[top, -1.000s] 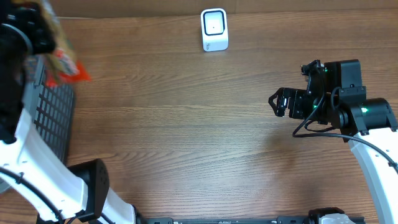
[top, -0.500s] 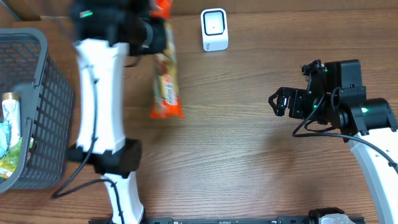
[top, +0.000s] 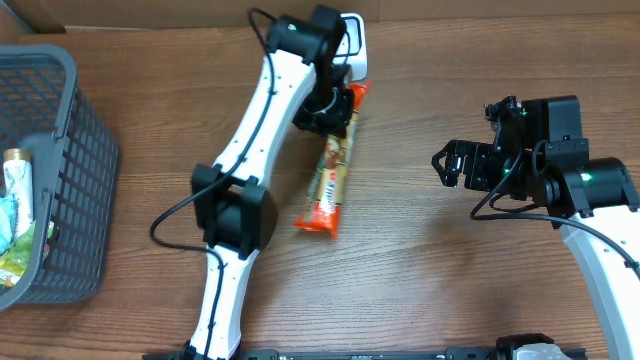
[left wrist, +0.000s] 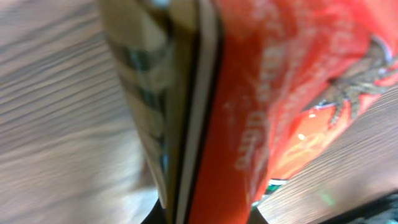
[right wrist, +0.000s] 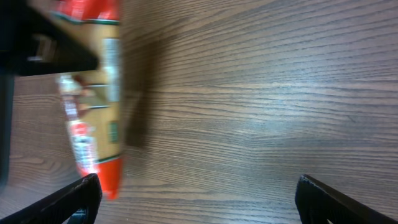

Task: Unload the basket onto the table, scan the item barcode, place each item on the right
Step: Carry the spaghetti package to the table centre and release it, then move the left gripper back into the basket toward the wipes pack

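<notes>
Packet (top: 328,175): now swung over beside scanner (top: 358,52).
Left gripper (top: 338,108): clamped on packet end by scanner.
Right gripper (top: 443,165): apart, right of scanner.
Wrapper (left wrist: 267,93): light, floppy, slick; grip end seam.

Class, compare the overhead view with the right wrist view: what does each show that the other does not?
Only overhead: the basket at the left and the scanner at the far edge. Only the right wrist: bare wood framed close-up by the right end effector, its fingers wide apart. Both: the snack packet, gripped by the left end effector, and the wooden table.
</notes>
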Controlling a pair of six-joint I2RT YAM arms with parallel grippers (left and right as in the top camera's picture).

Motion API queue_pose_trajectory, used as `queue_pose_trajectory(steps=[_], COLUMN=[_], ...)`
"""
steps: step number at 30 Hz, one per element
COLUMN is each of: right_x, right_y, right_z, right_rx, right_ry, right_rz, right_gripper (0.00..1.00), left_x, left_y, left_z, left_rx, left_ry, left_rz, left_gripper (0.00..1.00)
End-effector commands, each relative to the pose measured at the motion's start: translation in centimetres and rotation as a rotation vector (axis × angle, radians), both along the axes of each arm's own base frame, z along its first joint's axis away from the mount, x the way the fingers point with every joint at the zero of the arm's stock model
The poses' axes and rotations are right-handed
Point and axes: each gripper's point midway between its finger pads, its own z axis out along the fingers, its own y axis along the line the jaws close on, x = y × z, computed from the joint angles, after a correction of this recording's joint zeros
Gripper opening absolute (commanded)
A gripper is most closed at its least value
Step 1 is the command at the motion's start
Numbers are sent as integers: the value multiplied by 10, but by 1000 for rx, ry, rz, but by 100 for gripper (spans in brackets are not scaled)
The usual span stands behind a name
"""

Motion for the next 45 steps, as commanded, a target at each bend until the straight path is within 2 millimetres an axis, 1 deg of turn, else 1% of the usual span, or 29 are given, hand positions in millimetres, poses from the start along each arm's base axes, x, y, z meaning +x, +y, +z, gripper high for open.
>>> queue_pose_trajectory(steps=[1,4,8,10,14,15,16,18,20,21,22,26,28,30,31,33,34,35,36,37,38,39,40,41,42,43,45], right_x=[3,3,3,3,3,3,3,3,3,4,4,5,5,5,5,6,7,7,7,7,7,6,6,6,6,6,6], right_y=[2,2,2,2,2,2,2,2,3,3,3,3,3,3,3,3,3,3,3,3,3,3,3,3,3,3,3], right_z=[10,10,10,10,10,10,10,10,10,10,11,11,11,11,12,12,13,13,13,13,13,12,12,12,12,12,12], right_rx=[5,5,5,5,5,5,5,5,5,5,6,6,6,7,9,12,13,13,13,13,13,12,12,12,12,12,12], right_ry=[-31,-31,-31,-31,-32,-33,-34,-34,-35,-36,-39,-42,-42,-42,-42,-47,-48,-49,-49,-48,-47,-45,-45,-45,-45,-45,-46], right_rz=[7,8,8,8,8,8,8,8,8,8,8,8,8,7,4,0,-1,-1,-2,-1,-1,-1,-1,-1,-1,-1,-1], right_gripper=[100,100,100,100,100,100,100,100,100,100,100,100,100,100,100,100,100,100,100,100,100,100,100,100,100,100,100], left_x=[-8,-12,-16,-16,-14,-14,-14,-14,-13,-12,-11,-4,-1,2,3,7,8,8,9,9,9,9,8,7,4,2,-4], left_y=[-37,-50,-61,-64,-70,-71,-71,-71,-71,-70,-67,-54,-46,-36,-31,-22,-20,-18,-13,-8,0,8,20,30,44,55,86], left_z=[-7,-25,-40,-44,-43,-43,-43,-42,-39,-37,-35,-17,-1,19,29,60,79,90,109,122,139,152,170,182,200,212,240], left_rx=[-178,-208,-217,-216,-227,-232,-234,-236,-258,-267,-269,-285,-287,-276,-270,-265,-280,-285,-289,-279,-258,-238,-209,-191,-168,-152,-116], left_ry=[140,225,275,277,255,255,256,256,247,242,236,197,161,104,72,-22,-75,-105,-162,-207,-268,-316,-381,-424,-480,-519,-602], left_rz=[91,134,144,145,131,131,131,128,104,93,89,59,38,18,7,-4,-13,-13,-12,-9,-2,7,24,38,63,84,146], left_gripper=[4,4,4,4,4,7,13,39,56,62,64,64,64,64,62,59,59,60,61,61,62,63,65,68,73,75,77])
